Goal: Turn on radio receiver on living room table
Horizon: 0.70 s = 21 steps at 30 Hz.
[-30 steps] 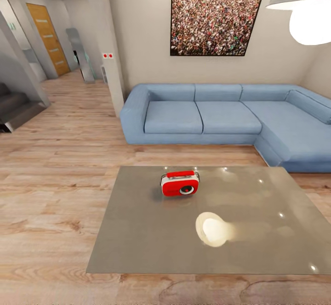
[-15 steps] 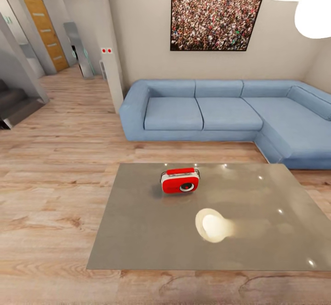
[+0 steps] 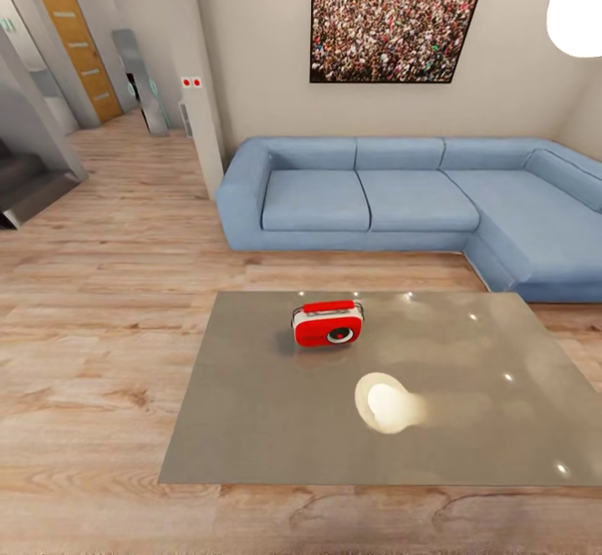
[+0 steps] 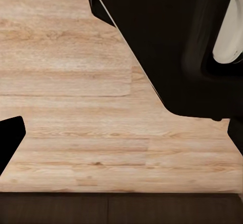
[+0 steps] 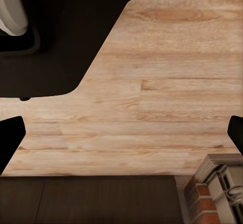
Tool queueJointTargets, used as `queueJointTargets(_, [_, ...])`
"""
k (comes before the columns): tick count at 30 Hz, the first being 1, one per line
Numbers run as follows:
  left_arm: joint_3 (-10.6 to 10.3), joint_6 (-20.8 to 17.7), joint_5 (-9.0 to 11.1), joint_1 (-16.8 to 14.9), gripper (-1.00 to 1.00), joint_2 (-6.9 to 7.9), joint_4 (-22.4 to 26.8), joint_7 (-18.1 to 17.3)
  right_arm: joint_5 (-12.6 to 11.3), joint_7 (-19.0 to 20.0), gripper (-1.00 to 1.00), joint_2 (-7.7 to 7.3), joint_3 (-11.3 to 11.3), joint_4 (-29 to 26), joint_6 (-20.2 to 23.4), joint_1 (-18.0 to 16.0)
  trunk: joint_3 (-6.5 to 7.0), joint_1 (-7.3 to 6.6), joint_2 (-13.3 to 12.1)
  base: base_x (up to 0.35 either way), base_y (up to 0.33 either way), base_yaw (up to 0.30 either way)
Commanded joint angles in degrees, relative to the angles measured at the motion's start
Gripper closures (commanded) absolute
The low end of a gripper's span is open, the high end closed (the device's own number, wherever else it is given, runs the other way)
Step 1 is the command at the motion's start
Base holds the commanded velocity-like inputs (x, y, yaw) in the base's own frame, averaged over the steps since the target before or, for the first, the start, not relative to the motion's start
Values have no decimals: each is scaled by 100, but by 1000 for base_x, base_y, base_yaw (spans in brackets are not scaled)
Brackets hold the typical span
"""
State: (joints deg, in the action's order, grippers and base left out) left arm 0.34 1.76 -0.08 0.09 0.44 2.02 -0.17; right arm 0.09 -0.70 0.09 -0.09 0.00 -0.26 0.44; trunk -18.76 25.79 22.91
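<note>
The radio receiver (image 3: 328, 323), a small red box with white trim, a thin handle and a round dial facing me, stands upright toward the back, a little left of centre, on the low table (image 3: 251, 409), whose glossy grey-brown top reflects a lamp. In the left wrist view my left gripper (image 4: 121, 138) hangs over light wood floor, one dark fingertip (image 4: 10, 140) at the frame's edge, open and empty. The right wrist view has my right gripper (image 5: 121, 135) over the same floor, its dark fingertips (image 5: 10, 139) wide apart, open with nothing between them. Both are far from the radio.
A light-blue sectional sofa (image 3: 401, 196) runs behind the table, under a framed crowd picture (image 3: 397, 16). A pillar (image 3: 196, 78), stairs (image 3: 25, 183) and a wooden door (image 3: 71, 45) lie to the left. A hanging lamp (image 3: 573, 3) is at upper right. A brick-and-white piece (image 5: 212, 193) is near the right gripper.
The whole head picture has shifted slightly, so the camera has tilted down a little. The radio stays where it was on the table.
</note>
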Motion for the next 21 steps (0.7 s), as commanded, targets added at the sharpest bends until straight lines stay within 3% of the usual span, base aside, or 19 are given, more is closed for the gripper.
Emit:
queueJointTargets(1, [0, 0, 0, 0, -100, 0, 0, 0, 0, 0, -100, 0, 0, 0, 0, 0, -10, 0, 0, 0, 0, 0])
queueJointTargets(21, [1, 0, -1, 0, -100, -8, 1, 8, 0, 0, -100, 0, 0, 0, 0, 0, -197, 0, 0, 0, 0, 0])
